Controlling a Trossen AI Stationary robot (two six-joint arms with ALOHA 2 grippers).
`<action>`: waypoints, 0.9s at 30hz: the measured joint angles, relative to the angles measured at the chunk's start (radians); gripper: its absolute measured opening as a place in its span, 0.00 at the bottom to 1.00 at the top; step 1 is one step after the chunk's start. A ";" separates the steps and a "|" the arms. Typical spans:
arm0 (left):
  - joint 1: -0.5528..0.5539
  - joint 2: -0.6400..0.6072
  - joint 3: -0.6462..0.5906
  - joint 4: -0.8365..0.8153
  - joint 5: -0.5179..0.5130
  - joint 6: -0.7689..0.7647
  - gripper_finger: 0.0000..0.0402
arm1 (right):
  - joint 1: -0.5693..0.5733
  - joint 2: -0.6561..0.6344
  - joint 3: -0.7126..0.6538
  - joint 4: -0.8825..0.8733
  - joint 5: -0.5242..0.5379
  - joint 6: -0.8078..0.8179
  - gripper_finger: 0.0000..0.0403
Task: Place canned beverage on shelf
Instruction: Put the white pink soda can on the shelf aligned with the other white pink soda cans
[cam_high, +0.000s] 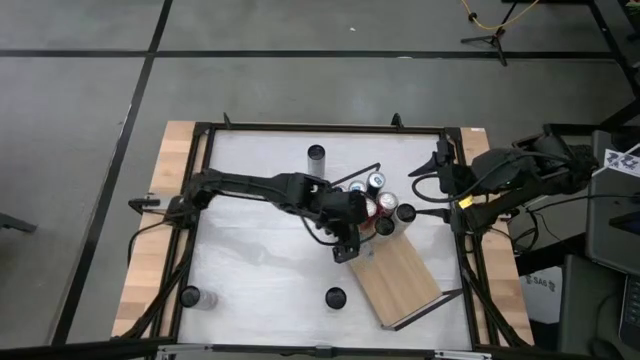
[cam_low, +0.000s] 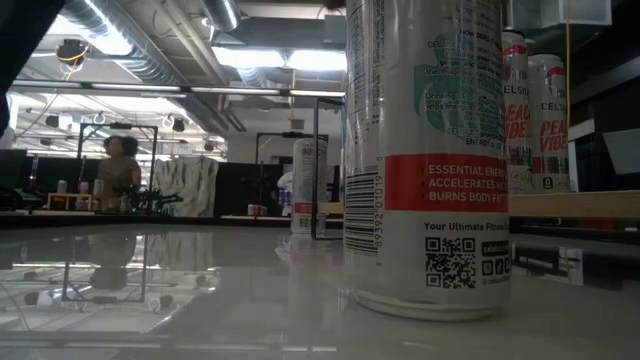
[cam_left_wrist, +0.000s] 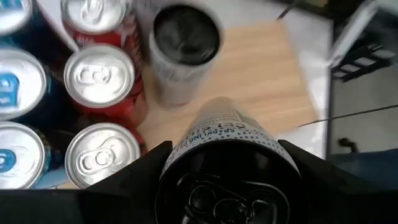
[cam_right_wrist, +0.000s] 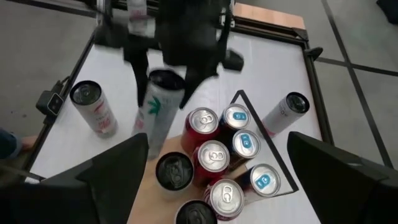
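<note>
The shelf (cam_high: 405, 278) is a light-wood board lying askew on the white table, with wire rails at its short ends. Several red and blue cans (cam_high: 372, 195) and two black-topped cans (cam_left_wrist: 185, 50) stand on its far end. My left gripper (cam_high: 348, 243) is over the shelf's bare part, shut on a white canned beverage (cam_right_wrist: 157, 109) with a black top. My right gripper (cam_high: 435, 188) hangs open by the table's right edge, beside the standing cans, with nothing between its fingers (cam_right_wrist: 118, 171). My left gripper pinches the white can's upper body (cam_left_wrist: 186, 155), just below its black top, between its two fingers (cam_left_wrist: 146, 171), one on each side. The fingers slant down from the table's left side. The can hangs tilted below them; whether its lower end touches the shelf I cannot tell.
Loose cans stand on the table: one at the far middle (cam_high: 317, 157), one at the near left corner (cam_high: 190, 297), one near the front edge (cam_high: 335, 297), which fills the low view (cam_low: 425, 150). A black frame (cam_high: 200, 130) runs round the table.
</note>
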 joint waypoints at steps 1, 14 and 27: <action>0.005 0.013 0.000 -0.009 0.000 0.000 0.60 | 0.000 0.000 0.000 0.001 0.000 0.000 0.93; 0.016 0.061 -0.016 -0.036 -0.116 0.000 0.60 | 0.000 0.000 0.000 0.001 0.000 0.000 0.93; -0.006 0.107 -0.018 -0.030 -0.141 0.000 0.60 | 0.000 0.000 -0.001 -0.006 0.000 0.000 0.93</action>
